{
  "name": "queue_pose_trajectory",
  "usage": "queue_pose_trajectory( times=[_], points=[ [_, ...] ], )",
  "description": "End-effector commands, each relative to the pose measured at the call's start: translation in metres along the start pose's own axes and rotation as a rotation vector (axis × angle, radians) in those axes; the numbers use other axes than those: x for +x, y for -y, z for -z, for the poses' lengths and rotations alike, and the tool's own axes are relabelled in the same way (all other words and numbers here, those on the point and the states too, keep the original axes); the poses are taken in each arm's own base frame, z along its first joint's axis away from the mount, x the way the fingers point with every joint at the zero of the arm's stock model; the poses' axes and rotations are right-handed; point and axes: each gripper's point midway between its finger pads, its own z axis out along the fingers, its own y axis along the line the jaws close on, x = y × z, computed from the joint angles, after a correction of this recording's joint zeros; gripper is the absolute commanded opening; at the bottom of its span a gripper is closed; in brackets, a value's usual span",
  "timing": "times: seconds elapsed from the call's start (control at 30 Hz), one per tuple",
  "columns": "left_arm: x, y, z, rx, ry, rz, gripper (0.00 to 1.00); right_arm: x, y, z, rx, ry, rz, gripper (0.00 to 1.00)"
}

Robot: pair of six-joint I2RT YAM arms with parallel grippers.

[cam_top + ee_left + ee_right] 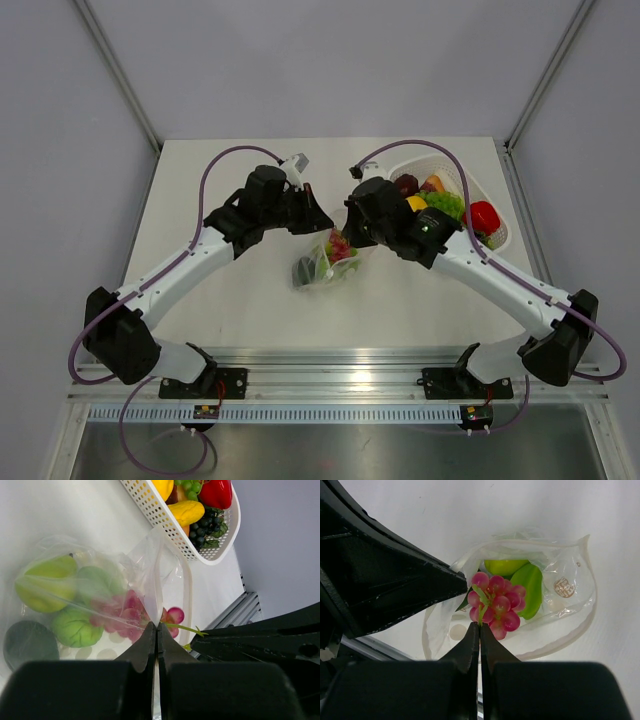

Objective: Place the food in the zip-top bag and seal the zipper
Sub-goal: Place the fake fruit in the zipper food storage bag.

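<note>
Left gripper (156, 630), black wedge fingers pressed together, pinches the crinkly clear zip-top bag (145, 565) at its mouth, mid-frame. Right gripper (479, 630) pinches the glossy pink grape bunch (495, 602) by its stem, inside the bag's mouth, beside smooth green fruits (75, 627). White lattice basket (150, 505) is at upper right.

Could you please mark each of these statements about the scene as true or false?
1. The left gripper is shut on the edge of the zip-top bag. True.
2. The white basket is empty. False: it holds a red pepper, a yellow fruit and other food.
3. The right gripper pinches the pink grapes by the stem at the bag's mouth. True.
4. The bag is sealed. False: its mouth gapes open.
5. Nothing green lies in the bag. False: green pieces show through the plastic.
</note>
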Motion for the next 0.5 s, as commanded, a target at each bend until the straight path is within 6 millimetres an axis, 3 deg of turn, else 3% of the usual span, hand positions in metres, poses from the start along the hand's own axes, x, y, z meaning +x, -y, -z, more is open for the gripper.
queue_pose_trajectory(
  times=[0.0,0.23,0.47],
  points=[
    [-0.018,0.020,0.009,0.074,0.060,-0.028,0.00,-0.032,-0.014,0.024,-0.033,0.113,-0.036,0.00],
    [-0.021,0.023,0.010,0.080,0.062,-0.030,0.00,-0.018,-0.011,0.013,-0.023,0.089,-0.038,0.00],
    [-0.024,0.029,0.016,0.096,0.075,-0.034,0.00,0.016,-0.005,-0.034,0.031,-0.014,-0.021,0.00]
  ],
)
